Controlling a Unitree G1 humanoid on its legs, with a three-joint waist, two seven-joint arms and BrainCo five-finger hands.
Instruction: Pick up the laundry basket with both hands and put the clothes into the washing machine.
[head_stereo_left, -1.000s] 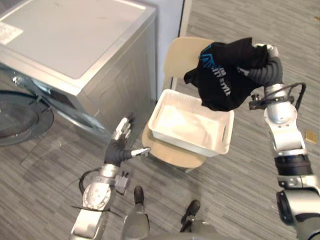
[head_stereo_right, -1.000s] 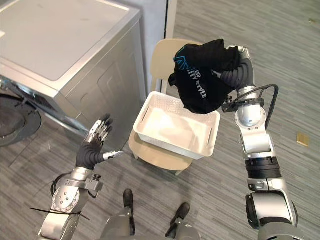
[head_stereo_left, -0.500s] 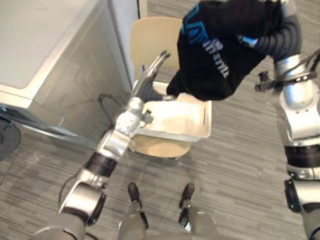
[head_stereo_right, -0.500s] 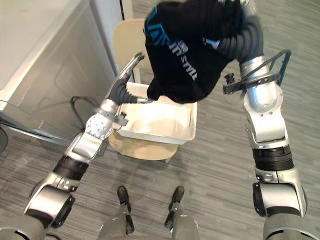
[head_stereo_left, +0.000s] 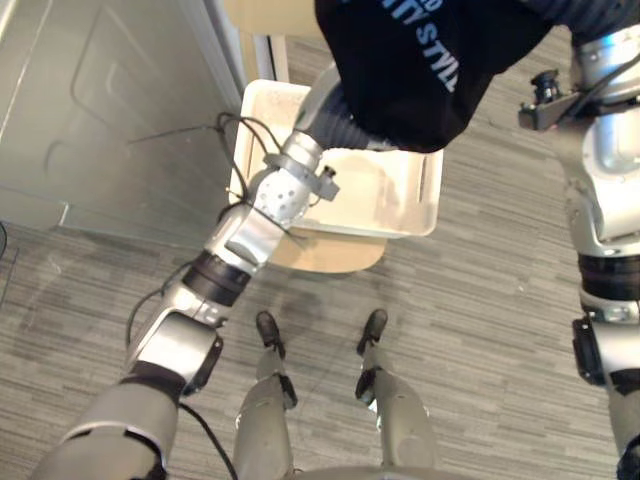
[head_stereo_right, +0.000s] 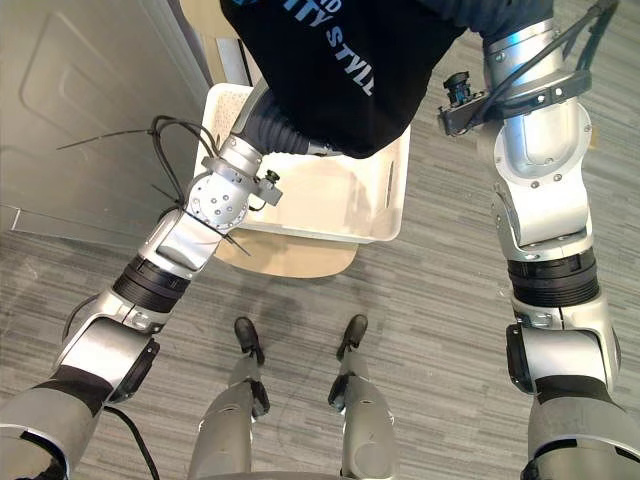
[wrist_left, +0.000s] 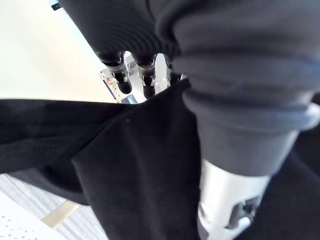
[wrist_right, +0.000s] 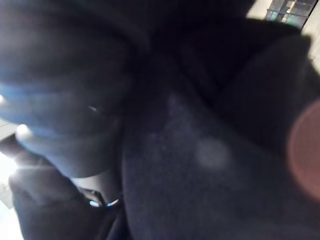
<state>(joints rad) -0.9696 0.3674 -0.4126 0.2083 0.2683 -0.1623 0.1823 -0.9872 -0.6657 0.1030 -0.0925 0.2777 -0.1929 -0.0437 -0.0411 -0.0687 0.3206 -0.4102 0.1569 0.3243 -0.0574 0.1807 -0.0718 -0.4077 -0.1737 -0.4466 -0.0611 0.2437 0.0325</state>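
Left hand: extended upward beneath the black garment, against the cloth; whether it grasps cannot be determined. Right arm: raised, with the garment hanging from its upper end above the laundry basket. The basket rests on the chair, unlifted. Judged status: garment extracted; transfer to the washing machine outstanding.

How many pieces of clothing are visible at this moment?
1: a black shirt hangs above the white laundry basket. The basket's visible floor looks bare, but the shirt hides part of it, so another may be hidden.
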